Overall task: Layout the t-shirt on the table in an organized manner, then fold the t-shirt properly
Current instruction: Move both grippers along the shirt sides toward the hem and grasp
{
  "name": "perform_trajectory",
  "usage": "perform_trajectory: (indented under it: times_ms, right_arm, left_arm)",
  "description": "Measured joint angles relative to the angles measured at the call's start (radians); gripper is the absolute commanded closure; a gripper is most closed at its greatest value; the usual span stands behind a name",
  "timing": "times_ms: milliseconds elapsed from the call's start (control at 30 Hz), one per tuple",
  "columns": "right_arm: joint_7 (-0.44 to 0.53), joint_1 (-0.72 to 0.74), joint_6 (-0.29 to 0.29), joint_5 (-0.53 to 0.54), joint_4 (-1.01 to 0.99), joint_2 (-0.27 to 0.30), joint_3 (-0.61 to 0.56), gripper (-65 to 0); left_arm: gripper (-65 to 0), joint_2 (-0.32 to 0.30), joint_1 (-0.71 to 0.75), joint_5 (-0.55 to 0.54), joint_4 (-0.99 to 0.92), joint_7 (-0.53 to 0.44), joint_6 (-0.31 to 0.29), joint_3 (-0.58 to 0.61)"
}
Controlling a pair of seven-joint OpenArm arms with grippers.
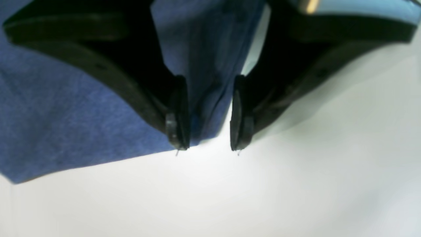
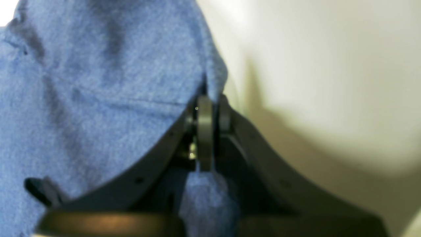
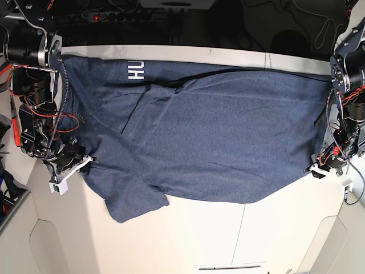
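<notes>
The right hand [image 2: 210,108] is pinched tight on a fold of the t-shirt [image 3: 217,125]: in the right wrist view its two pads meet with blue cloth squeezed between them, a tuft of fabric bulging out behind the pads and the rest of the garment rising away to the left. In the base view this hand [image 3: 80,160] sits at the picture's left edge of the shirt, just above the sleeve that trails down toward the near side of the desk [image 3: 228,240].

The left hand [image 1: 207,144] stands with its jaws apart. In the left wrist view a narrow tongue of blue cloth hangs between the two black fingers [image 1: 177,128], nearer the left one, and neither pad is pressed onto it; the cloth's corner ends just at the fingertips, with bare desk [image 1: 263,197] below. In the base view this hand [image 3: 325,165] is at the picture's right edge of the shirt, low beside the hem.

Between the two hands the t-shirt lies spread wide across the desk, mostly flat, with diagonal creases running from the upper left and a fold ridge near the middle top. White letters [image 3: 136,71] show near its far left edge, only partly readable. The near edge of the cloth curves across the pale desk, and a thin dark seam [image 3: 239,228] runs down the desk surface below it.

Beyond the far edge of the desk, there is a plain pale surface. Red wires [image 3: 23,68] run along the arm at the picture's left.
</notes>
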Motion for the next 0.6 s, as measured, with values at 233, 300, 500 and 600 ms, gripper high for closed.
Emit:
perform_trajectory:
  times_ms: [233, 300, 500, 600]
  right_arm:
    - [-0.003, 0.000, 0.000, 0.004, 0.000, 0.000, 0.000, 0.0]
    - [-0.003, 0.000, 0.000, 0.004, 0.000, 0.000, 0.000, 0.0]
    - [-0.004, 0.000, 0.000, 0.003, 0.000, 0.000, 0.000, 0.0]
    - [-0.003, -0.002, 0.000, 0.004, 0.000, 0.000, 0.000, 0.0]
  left_arm:
    - [-24.0, 0.051, -0.002, -0.027, 0.000, -0.002, -0.056, 0.001]
    - [-20.2, 0.053, -0.002, -0.027, 0.000, -0.002, -0.069, 0.001]
    - [0.0, 0.050, -0.002, -0.091, 0.000, 0.003, -0.278, 0.001]
    - [0.0, 0.050, -0.002, -0.185, 0.001, 0.055, -0.304, 0.001]
